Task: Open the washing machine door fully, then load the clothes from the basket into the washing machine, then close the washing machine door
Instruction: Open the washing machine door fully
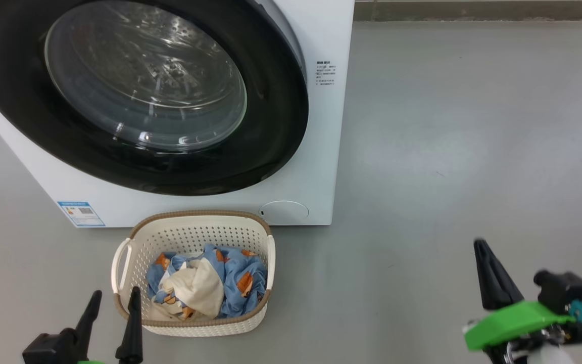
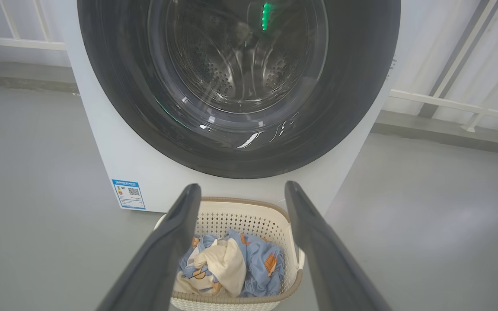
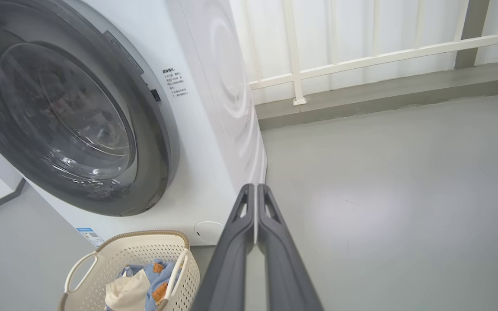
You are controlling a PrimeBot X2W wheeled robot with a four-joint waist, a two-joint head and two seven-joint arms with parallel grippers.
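A big white boxy washing machine (image 1: 316, 151) stands on the smooth grey floor (image 1: 473, 151), near the floor's far edge, where a white rail runs. Its large round door (image 1: 271, 126), with a wide shiny black rim and a clear glass bowl in the middle, looks shut flat against the front. A small blue label sticker (image 1: 81, 213) sits at the front's bottom left corner. A round white flap (image 1: 284, 211) sits at its bottom right corner.

A small cream-white plastic basket (image 1: 190, 235) full of little holes, with a brown woven-look rim, rests on the floor just in front of the machine, below the door. Inside it lie the soft blue clothes (image 1: 243, 275) with orange-brown cartoon figures, and a plain cream cloth is bunched on top.

The left gripper (image 1: 115, 292) is by the basket's near left corner. Its two long dark fingers (image 2: 175, 233) are spread wide and hold nothing.

The right gripper (image 3: 256, 186) is over bare floor, well apart from the basket on its right side. Its fingers (image 3: 236, 242) are pressed together with nothing between them.
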